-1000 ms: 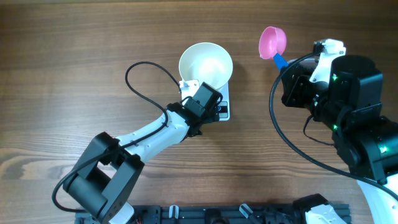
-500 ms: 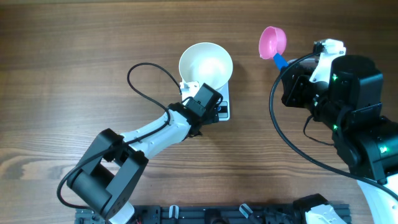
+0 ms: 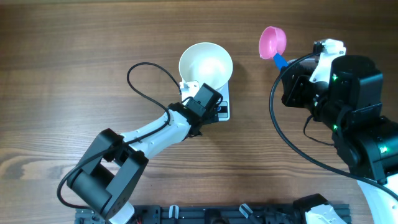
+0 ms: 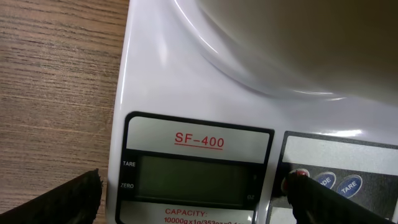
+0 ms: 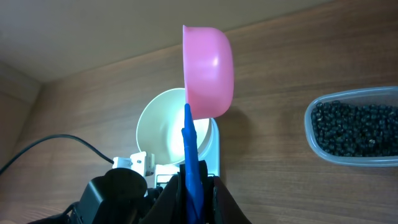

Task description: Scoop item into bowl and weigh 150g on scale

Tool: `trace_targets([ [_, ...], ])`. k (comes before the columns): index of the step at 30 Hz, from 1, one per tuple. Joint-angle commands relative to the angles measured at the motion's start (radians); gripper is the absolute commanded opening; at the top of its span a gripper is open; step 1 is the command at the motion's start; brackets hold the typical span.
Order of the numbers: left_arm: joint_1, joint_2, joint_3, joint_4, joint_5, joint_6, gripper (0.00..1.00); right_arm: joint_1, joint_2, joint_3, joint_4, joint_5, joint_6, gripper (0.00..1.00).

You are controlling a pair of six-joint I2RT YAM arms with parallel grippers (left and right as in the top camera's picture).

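Overhead, the white bowl (image 3: pixel 206 64) is being borne by the scale (image 3: pixel 224 109). Left wrist: the left gripper (image 4: pixel 193 202) is being held wide apart, empty. Right wrist: the pink scoop (image 5: pixel 208 62) is being clamped by the right gripper (image 5: pixel 191 186); black beans (image 5: pixel 357 127) are being kept in a clear tub (image 5: pixel 323 154).

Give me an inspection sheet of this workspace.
surface: brown wooden table.
job's things: round white bowl, empty, on the flat white digital scale, display blank; tiny black beans in a clear plastic tub.
clutter: nothing seen.
grippers: left gripper open over the scale's front; right gripper shut on the blue handle of the empty pink scoop.
cables: black cable looped beside the left arm; second black cable by the right arm.
surroundings: black rail at the table's near edge.
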Motion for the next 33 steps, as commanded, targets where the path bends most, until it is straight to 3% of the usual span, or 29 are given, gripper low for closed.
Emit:
trace_targets([
  [1,0.002,0.035,-0.006,0.006,-0.017,-0.013,1.0,-0.003,0.003,0.014,0.005,-0.008,-0.021,0.04],
  [19,0.002,0.046,-0.006,0.005,-0.017,-0.013,1.0,-0.003,0.003,0.014,0.006,-0.008,-0.021,0.04],
  [33,0.001,-0.176,-0.006,-0.079,-0.013,-0.013,1.0,-0.003,0.003,0.014,0.005,-0.008,-0.021,0.04],
])
